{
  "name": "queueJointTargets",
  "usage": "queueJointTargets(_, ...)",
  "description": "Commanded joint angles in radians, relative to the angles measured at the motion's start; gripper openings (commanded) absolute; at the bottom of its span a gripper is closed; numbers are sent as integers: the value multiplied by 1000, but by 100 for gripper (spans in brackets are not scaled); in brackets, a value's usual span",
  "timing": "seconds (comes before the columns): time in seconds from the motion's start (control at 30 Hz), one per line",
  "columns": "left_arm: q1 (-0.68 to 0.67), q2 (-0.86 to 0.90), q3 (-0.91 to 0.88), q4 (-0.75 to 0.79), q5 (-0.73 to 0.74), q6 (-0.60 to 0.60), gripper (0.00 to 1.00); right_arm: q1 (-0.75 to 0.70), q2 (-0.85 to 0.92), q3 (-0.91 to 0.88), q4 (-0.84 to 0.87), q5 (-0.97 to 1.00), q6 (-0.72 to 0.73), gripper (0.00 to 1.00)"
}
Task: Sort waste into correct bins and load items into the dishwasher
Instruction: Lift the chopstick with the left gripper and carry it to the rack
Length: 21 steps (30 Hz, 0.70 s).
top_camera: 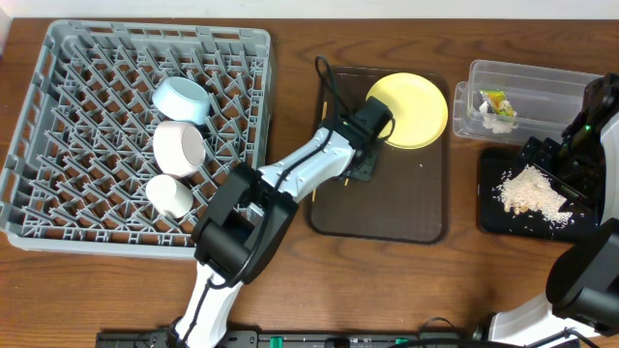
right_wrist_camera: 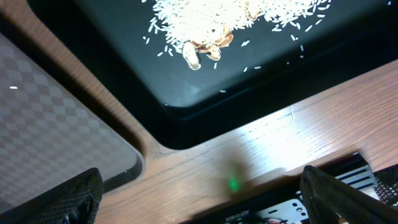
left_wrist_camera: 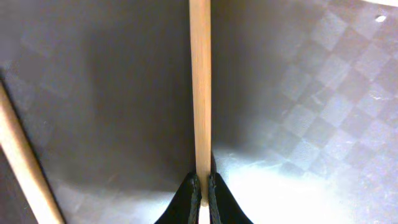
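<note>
Your left claw [left_wrist_camera: 202, 190] pinching a chopstick [left_wrist_camera: 199, 81] pointing straight ahead, seemingly flat on the brown tray [top_camera: 387, 208], right claw [right_wrist_camera: 200, 196] spread.

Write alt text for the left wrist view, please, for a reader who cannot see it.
The left gripper is shut on a wooden chopstick that runs straight up the middle of the frame, against the dark checkered surface of the tray. A second chopstick crosses the lower left corner at a slant.
</note>
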Motion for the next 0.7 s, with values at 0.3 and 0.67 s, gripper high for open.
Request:
queueJointTargets(0.3, 102, -87, -48, -122, -4, -62, 6, -1, -24, 1, -3, -4, 6, 99)
queueJointTargets(0.67, 110, -282, -48, -182, -4, -39, 6, -1, -24, 1, -3, -4, 6, 99)
